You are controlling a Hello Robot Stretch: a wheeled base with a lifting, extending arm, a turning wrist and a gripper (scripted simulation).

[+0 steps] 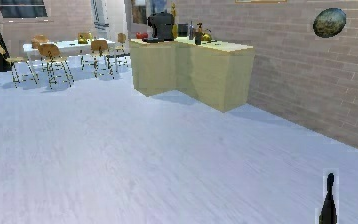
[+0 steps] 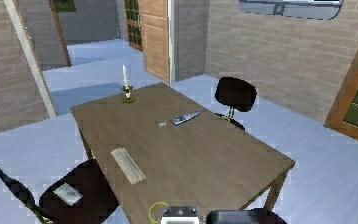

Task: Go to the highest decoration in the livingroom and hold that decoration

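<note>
Decoration [image 1: 330, 22] — dark oval, long axis roughly level — jaws: cannot tell.

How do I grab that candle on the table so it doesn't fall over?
Probably by the white candle itself, low down, just above its small yellowish holder. It stands upright and thin, so come in level from the side, across the bare table in front of it. The holder looks too low to grip.
</note>
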